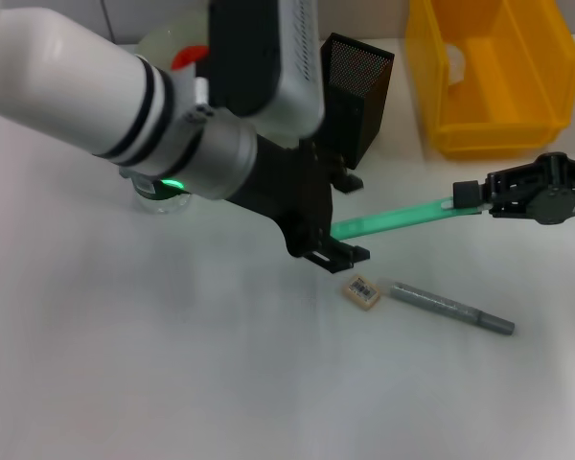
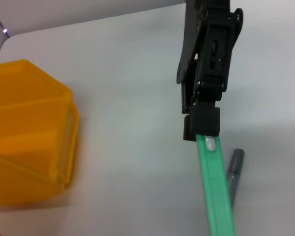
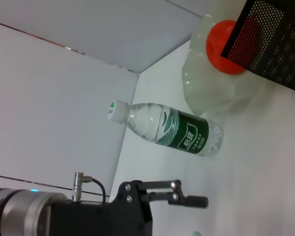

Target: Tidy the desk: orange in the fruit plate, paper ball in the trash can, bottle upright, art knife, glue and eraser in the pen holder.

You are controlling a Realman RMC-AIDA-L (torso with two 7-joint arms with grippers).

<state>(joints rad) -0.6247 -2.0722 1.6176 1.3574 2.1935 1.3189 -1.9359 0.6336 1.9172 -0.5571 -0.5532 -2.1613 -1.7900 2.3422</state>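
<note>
Art knife (image 1: 395, 219), a green strip, was held clear of the bench (image 1: 172, 383) between the two arms, its length running from the left gripper (image 1: 337, 251) near the middle of the head view out to the right gripper (image 1: 468, 195) at the right edge. Right gripper jaws were closed on the knife's far end; the left wrist view showed the black pads clamped over that end (image 2: 202, 122). Left gripper jaws stood apart beside the knife's near end; whether they touched it could not be told.

Below the knife, the eraser (image 1: 361, 291) lay flat on the bench, with the grey glue stick (image 1: 450, 310) just beside it and angled away toward the right. Both lay apart from the grippers.

Behind the left gripper stood the black mesh pen holder (image 1: 356, 91), upright, its open top partly hidden by the left arm. The yellow trash can (image 1: 494, 77) stood to its right at the bench's rear edge, near the right gripper. In the right wrist view, the bottle (image 3: 162, 129) stood near the fruit plate (image 3: 206, 83), which held the orange (image 3: 226, 46), beside the pen holder.

Open bench surface extended across the front and left of the head view.
</note>
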